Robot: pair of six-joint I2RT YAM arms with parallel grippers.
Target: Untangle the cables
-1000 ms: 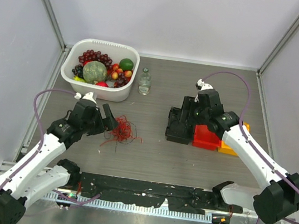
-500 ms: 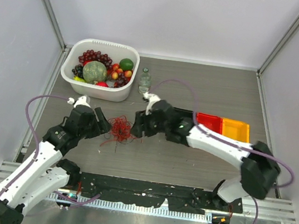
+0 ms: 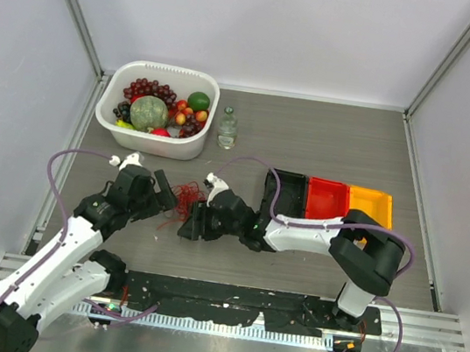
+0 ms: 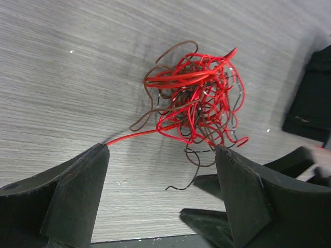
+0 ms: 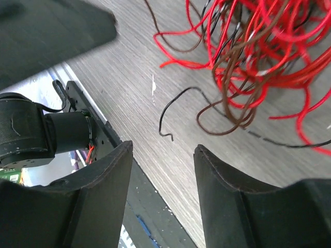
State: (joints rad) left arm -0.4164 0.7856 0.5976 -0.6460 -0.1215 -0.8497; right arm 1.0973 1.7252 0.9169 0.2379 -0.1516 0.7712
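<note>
While the cables [image 3: 186,197] lie as one knotted clump on the desk [image 3: 311,143], no part of the untangling can be recorded as done. The left wrist view shows red and dark brown strands [image 4: 194,103] looped through each other, with one red strand and one thin black end trailing out toward the near side. No strand lies separate from the clump.

The left claw [image 3: 165,190] stands just left of the clump with its jaws wide and nothing between them [image 4: 163,152]. The right claw [image 3: 191,223] sits just beside the clump on its near right. Its jaws are moderately apart and grip nothing [image 5: 163,150]. The loose black end lies just ahead of them. Judgement: the whole task is outstanding, namely taking hold of strands on both sides and drawing them apart.

Room for movement:
- Bare desk lies to the near side of the clump, up to the rail [image 3: 226,297] at the near edge.
- The trays [image 3: 324,198] lie to the right, close to the right arm.
- The tub of fruit [image 3: 113,105] and the bottle [image 3: 228,129] stand on the far side, near the clump.
- The two claws are close together, so contact between them is a risk.
</note>
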